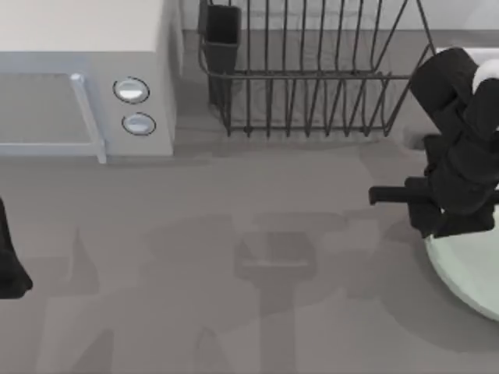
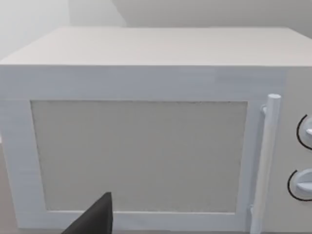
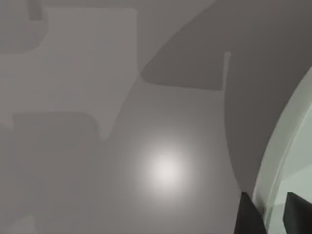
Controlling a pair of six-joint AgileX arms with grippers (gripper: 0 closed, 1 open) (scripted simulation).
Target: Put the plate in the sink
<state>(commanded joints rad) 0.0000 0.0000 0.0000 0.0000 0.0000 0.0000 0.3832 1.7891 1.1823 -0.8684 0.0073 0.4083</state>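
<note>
The right gripper is seen low at the right edge of the tabletop, arm reaching in from the back-right corner, body hanging over the back-left rim of the plate. In the right wrist view two dark fingertips are set on either side of the plate's raised rim, so the rim is pinched betw. them, w/ grey tabletop spread beyond. The plate is partly cut off by the right edge, held just above the tabletop to the front-right of the dish rack. A microwave is parked at the back-left corner. The left gripper is held at the left edge, well apart from the plate; its finger state can't be told. Its camera is faced at the microwave door & handle.
</note>
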